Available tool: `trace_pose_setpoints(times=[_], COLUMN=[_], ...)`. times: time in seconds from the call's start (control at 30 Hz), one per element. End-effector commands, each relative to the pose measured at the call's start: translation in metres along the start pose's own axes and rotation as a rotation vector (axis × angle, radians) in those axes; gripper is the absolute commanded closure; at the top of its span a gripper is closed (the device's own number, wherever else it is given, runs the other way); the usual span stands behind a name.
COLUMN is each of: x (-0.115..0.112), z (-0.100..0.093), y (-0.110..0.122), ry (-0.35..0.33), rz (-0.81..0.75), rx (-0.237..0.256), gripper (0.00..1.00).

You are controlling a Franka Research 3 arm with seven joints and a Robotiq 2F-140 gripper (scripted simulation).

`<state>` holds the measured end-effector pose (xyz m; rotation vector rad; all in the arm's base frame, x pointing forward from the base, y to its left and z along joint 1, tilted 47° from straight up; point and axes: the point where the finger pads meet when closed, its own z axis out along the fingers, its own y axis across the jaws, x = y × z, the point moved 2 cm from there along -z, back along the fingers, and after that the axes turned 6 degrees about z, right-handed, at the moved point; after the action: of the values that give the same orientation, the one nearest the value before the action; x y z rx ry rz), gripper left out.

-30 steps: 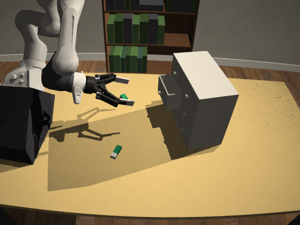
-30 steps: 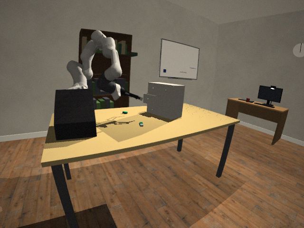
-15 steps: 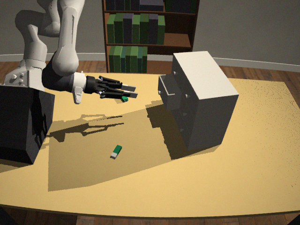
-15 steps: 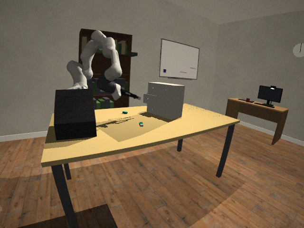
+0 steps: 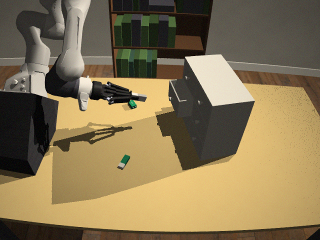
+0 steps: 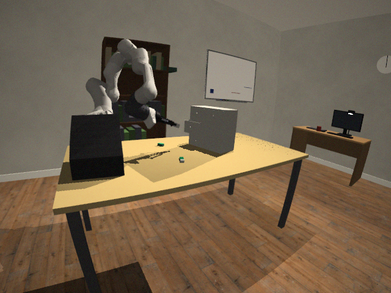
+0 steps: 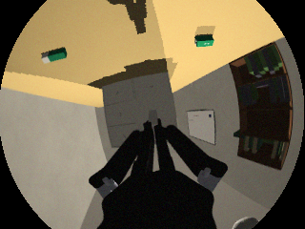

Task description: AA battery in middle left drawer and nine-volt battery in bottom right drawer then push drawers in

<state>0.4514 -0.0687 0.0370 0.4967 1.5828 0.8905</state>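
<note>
Nine-volt battery: the green battery [image 5: 132,104] [image 6: 160,144] [image 7: 204,42] lies on the surface [image 5: 206,201] [image 6: 157,182] [image 7: 100,33], well apart from the chest; its long axis runs aslant in the top view, the contact end pointing toward the near edge and partly toward the chest.
AA battery: its place cannot be told from these views (the inside of the pulled-out drawer is mostly hidden).
Green-and-white block: this flat piece [image 5: 124,161] [image 6: 181,159] [image 7: 54,55] lies nearer the near edge, its long axis slanting, green end toward the chest's side and far edge, white end toward the near edge.
Hand: the hand [image 5: 142,97] [image 6: 177,125] [image 7: 153,115] is narrow, its fingers brought together with nothing between them; it is raised above the surface, pointing toward the chest and tilted slightly downward.
Arm: the white arm [image 5: 72,36] [image 6: 146,75] arches up and over, then bends down to the wrist.
Middle-left drawer: this drawer [image 5: 185,107] [image 6: 187,126] sticks out of the chest's front, apart from the fingertips.
Chest: the pale chest [image 5: 219,80] [image 6: 212,129] [image 7: 129,105] stands upright, drawer fronts toward the arm's side.

A second ago my fingers [image 5: 139,97] [image 6: 176,125] were spread wide; half a second ago I had them nearly parallel with a narrow gap, and now their tips meet. Their shadow [image 5: 122,128] [image 6: 160,153] [image 7: 138,19] on the bench [image 5: 232,193] [image 6: 220,176] [image 7: 95,29] has drawn in too, its two separate prongs now joined into one point.
</note>
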Motion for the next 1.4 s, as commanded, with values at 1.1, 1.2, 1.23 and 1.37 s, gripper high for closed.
trace_pose_setpoints(times=[1.1,1.2,1.23,1.37], x=[-0.004,-0.004,-0.004,-0.004], z=[0.067,0.067,0.067,0.067], y=[0.0,0.0,0.0,0.0], ry=[-0.001,-0.001,-0.001,-0.001], rz=[-0.005,-0.005,-0.005,-0.005], rx=[0.0,0.0,0.0,0.0], gripper=[1.0,1.0,1.0,1.0])
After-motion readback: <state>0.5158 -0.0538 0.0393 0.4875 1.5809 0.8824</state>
